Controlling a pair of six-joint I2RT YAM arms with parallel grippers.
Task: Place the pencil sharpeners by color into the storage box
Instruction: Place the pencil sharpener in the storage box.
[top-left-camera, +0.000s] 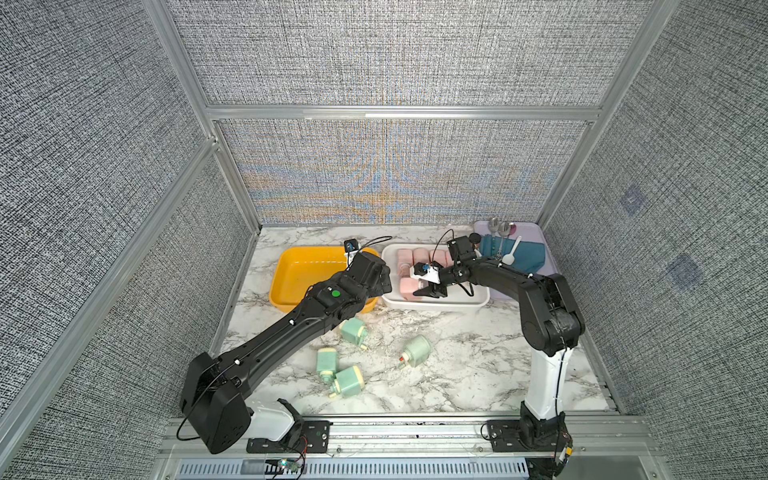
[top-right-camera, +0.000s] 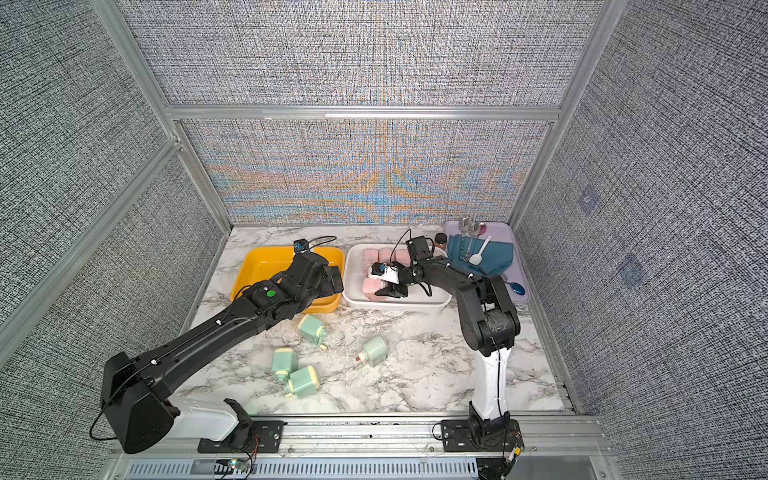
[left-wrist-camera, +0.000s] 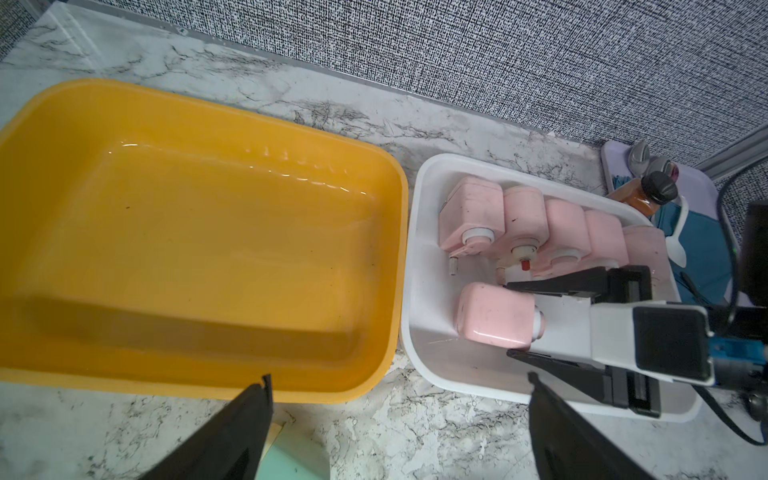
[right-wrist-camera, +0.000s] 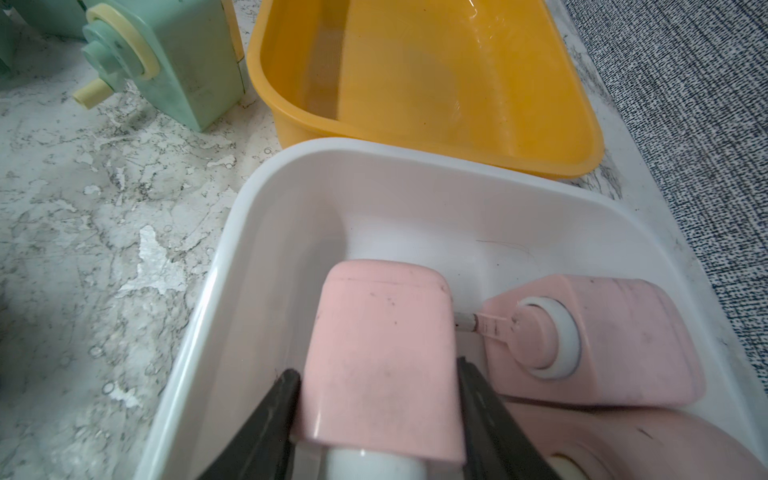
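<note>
Six pastel pink pencil sharpeners (left-wrist-camera: 523, 216) are binned in the white plastic box (left-wrist-camera: 419, 232). The last (left-wrist-camera: 494, 316) is flanked by the right gripper (left-wrist-camera: 515, 320); whether it is grasped cannot be told. Four mint green sharpeners (top-left-camera: 415, 351) are left on the marble table (top-left-camera: 478, 365); the left gripper (left-wrist-camera: 400, 381) is spread wide, unloaded.

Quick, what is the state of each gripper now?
Left gripper: open, empty.
Right gripper: jaws around a pink sharpener in the white box; grip cannot be told.
</note>
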